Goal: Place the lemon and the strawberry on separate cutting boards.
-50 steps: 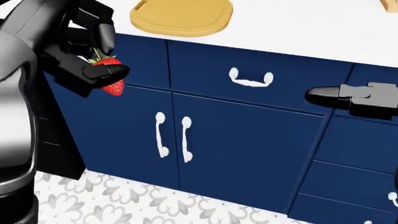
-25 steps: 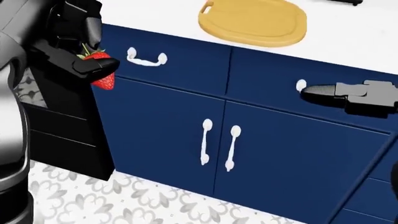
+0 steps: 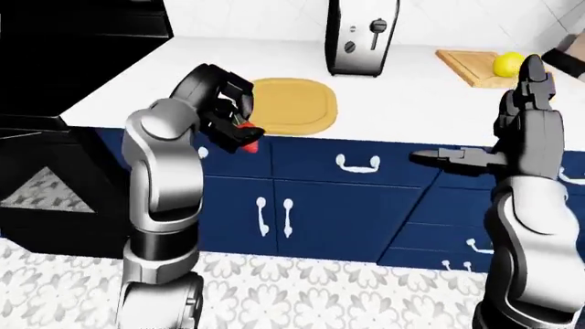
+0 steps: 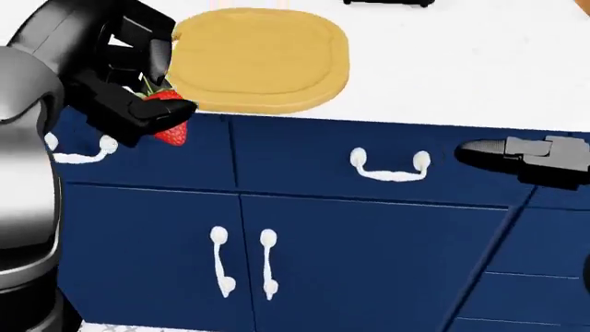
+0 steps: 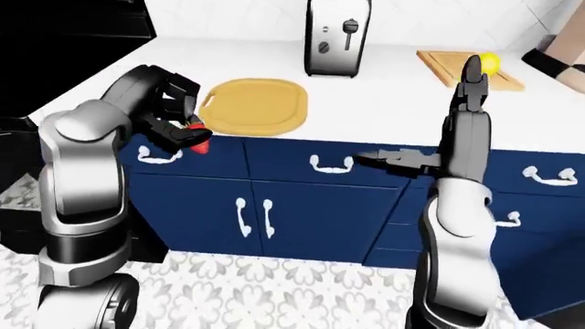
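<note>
— What do we see at our left hand (image 4: 138, 104)?

— Its black fingers (image 4: 161, 108) are closed round the small red strawberry (image 4: 169, 129) with green leaves; the pointed tip hangs below them. Just right of the fingers lies the round tan wooden cutting board (image 4: 263, 59) on the white counter (image 4: 461, 69).

— And our right hand (image 3: 530, 103)?

— Empty, fingers spread apart. The yellow lemon (image 3: 508, 64) sits beyond its fingertips on the rectangular wooden cutting board (image 3: 466, 65). We read no writing anywhere.

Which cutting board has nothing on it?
The round yellow cutting board, beside the left hand holding the strawberry. The rectangular wooden board, right of the toaster, already carries the lemon.
</note>
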Controlling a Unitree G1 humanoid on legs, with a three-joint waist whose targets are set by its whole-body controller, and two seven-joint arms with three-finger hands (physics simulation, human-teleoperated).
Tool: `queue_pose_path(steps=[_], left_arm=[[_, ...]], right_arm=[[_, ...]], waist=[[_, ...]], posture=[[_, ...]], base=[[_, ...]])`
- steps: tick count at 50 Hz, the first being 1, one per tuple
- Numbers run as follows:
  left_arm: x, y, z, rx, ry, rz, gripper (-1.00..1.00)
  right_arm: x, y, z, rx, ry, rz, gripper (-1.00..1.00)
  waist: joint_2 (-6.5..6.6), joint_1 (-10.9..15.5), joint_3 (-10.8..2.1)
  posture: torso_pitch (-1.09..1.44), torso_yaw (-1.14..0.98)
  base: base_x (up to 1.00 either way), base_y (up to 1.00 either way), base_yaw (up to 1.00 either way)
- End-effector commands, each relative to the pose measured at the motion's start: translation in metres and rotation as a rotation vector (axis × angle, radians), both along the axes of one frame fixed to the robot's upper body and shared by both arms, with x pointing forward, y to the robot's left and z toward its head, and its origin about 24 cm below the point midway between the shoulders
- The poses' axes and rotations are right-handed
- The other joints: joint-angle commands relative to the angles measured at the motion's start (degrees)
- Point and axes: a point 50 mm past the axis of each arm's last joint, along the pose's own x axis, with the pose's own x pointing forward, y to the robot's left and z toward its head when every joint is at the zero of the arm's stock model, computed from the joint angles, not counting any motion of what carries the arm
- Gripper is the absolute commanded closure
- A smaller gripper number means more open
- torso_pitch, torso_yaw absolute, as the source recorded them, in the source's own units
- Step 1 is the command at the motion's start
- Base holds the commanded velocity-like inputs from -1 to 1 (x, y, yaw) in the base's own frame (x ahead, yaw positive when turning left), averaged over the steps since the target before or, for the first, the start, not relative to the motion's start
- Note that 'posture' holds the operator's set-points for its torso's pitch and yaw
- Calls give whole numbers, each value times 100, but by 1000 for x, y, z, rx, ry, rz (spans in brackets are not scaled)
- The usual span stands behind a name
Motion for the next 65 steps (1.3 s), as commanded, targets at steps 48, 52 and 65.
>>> queue_pose_path(steps=[48,52,65], left_arm=[[-2,-5,40,-16,-167,3,100],[5,-11,42,-21,-167,-7,100],[37,-41,30,-46,-129,-64,100]], right_arm=[[-15,4,29,-58,-181,12,-100],[-15,4,29,-56,-181,13,-100],[-11,8,27,-62,-171,29,-100]], waist=[[60,405,-202],[49,411,-177],[11,441,-154]], posture=[[0,0],[0,0],[0,0]], base=[[3,0,-3],[0,0,0],[0,0,0]])
